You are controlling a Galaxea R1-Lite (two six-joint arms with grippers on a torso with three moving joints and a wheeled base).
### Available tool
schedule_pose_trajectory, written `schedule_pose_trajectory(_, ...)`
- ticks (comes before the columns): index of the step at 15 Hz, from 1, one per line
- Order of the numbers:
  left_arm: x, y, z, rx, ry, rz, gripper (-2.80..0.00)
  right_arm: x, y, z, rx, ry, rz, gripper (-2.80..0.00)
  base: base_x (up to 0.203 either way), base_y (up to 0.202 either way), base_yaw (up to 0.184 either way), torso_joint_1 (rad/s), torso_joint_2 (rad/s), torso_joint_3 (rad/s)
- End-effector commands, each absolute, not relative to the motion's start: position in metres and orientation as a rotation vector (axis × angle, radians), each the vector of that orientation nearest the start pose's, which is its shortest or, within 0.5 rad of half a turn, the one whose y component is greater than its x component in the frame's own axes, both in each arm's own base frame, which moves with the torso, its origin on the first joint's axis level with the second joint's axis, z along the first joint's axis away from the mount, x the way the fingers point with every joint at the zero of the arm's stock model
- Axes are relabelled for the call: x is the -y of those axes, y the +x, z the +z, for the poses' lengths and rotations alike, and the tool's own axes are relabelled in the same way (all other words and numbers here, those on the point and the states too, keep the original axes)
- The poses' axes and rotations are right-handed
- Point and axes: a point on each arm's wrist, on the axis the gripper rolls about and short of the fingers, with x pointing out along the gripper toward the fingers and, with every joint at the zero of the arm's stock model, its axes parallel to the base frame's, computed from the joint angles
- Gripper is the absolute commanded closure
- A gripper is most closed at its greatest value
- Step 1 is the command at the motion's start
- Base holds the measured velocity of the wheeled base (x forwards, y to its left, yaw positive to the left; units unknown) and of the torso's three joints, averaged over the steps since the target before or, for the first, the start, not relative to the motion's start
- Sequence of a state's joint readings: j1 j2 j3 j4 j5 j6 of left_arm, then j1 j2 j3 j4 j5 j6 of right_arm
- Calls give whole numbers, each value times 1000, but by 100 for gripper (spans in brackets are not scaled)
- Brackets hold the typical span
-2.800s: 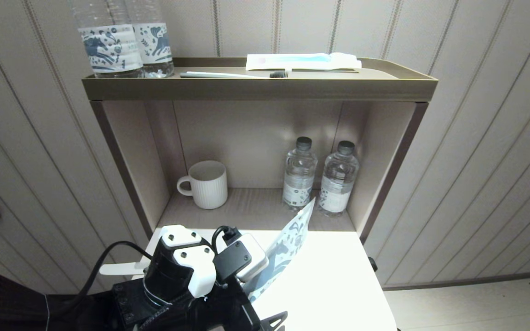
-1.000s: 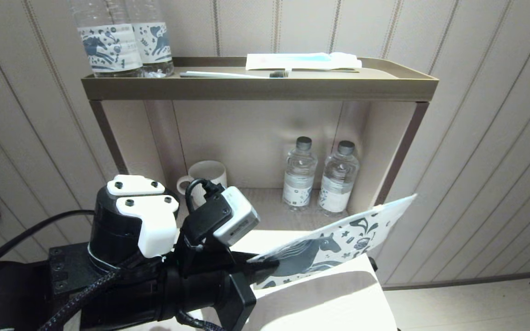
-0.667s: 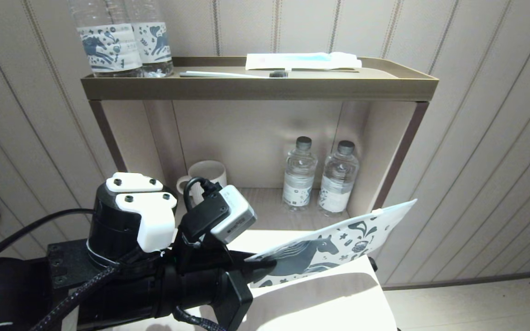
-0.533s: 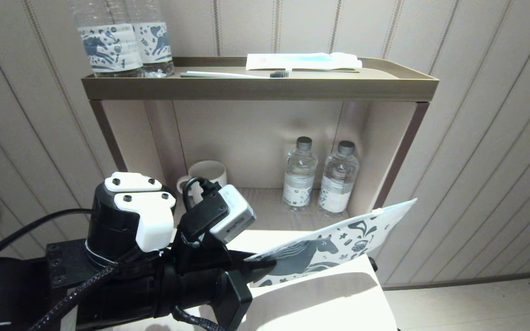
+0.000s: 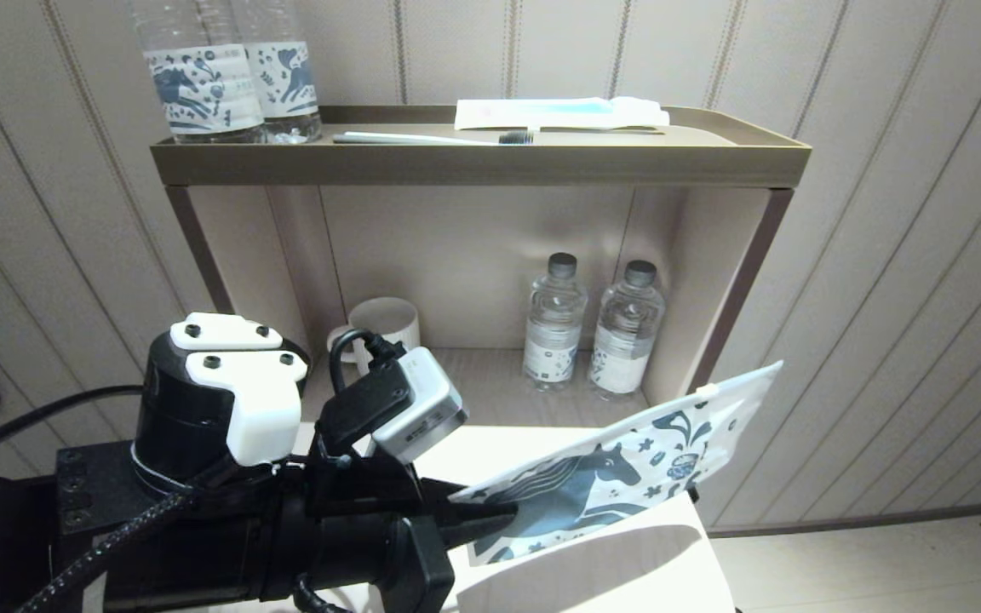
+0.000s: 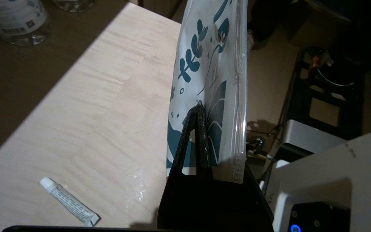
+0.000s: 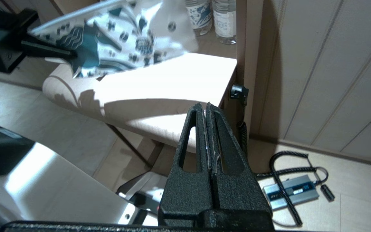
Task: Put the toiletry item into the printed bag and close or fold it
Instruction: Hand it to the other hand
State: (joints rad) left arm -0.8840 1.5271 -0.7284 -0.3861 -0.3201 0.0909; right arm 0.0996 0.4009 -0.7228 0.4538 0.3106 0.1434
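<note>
My left gripper (image 5: 499, 513) is shut on one end of the printed bag (image 5: 627, 477), a white pouch with a dark blue horse. It holds the bag in the air above the white table (image 5: 593, 579), with the far end slanting up to the right. In the left wrist view the bag (image 6: 204, 64) stands edge-on beyond the left gripper (image 6: 200, 108). My right gripper (image 7: 206, 106) hangs shut and empty, low beside the table's right edge. From there the bag (image 7: 124, 45) shows above the table (image 7: 159, 83). The white comb is out of view.
A shelf unit (image 5: 473, 162) stands behind the table. On top of it are horse-label bottles (image 5: 226, 85), a toothbrush (image 5: 431, 138) and a white-and-blue packet (image 5: 559, 112). Inside are a mug (image 5: 384, 323) and two water bottles (image 5: 588, 328). A small white tube (image 6: 69, 206) lies on the table.
The left arm has lifted the bag off the table and swung it out to the right. In the last half second the wrist rose and drew back to the left a little.
</note>
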Motion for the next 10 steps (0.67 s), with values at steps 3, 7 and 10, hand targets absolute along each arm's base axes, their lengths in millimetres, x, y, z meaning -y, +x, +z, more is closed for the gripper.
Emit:
schedule_pose_trajectory(3,184,151,200,-408,220,-1284,0,-13,38,284,-425,164,425,0,0,0,0,0,0,0)
schedule_pose_trajectory(7,174,155,193,-432,279,-1408,0,-21,80,299,-660,-96,516,0,0,0,0,0,0,0)
schedule_pose_trajectory(10,172,162,197,-401,287,-1480,0,-30,104,294,-747,-155,691,0,0,0,0,0,0,0)
